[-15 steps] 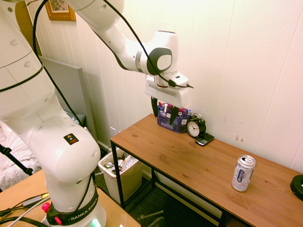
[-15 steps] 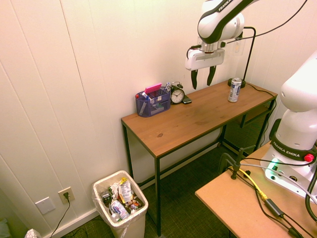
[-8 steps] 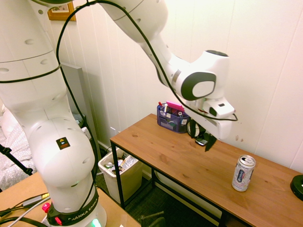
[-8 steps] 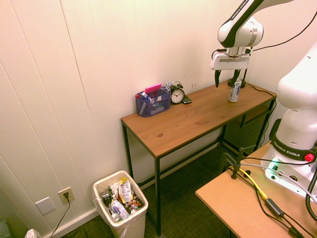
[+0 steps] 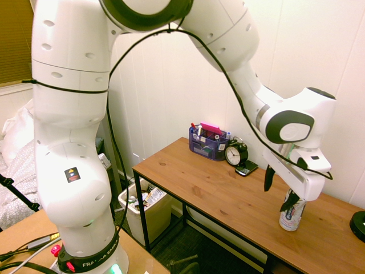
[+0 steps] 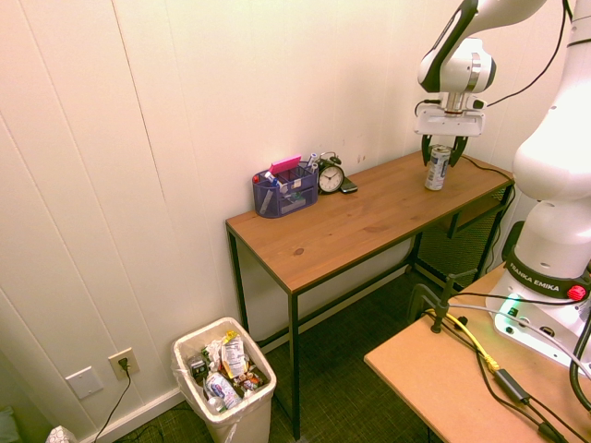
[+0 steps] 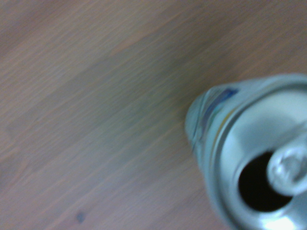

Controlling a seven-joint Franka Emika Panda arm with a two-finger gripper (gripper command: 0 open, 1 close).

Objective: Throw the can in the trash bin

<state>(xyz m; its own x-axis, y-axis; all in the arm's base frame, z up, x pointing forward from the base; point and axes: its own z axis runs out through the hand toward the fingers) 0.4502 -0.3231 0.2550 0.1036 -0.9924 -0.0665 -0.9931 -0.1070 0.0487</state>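
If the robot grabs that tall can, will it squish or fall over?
The can is tall and slim and stands upright on the table, so a sideways bump would probably tip it, and then it might roll. The wrist view shows its top already open, so it may be empty: light, thin-walled, likely to dent under a hard squeeze. The open tool hangs around its top.

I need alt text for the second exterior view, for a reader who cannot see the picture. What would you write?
A white robot arm holds its gripper with open fingers around the top of a slim can standing near the far end of a wooden table. A blue desk organiser and an alarm clock stand by the wall, and a full trash bin is on the floor.
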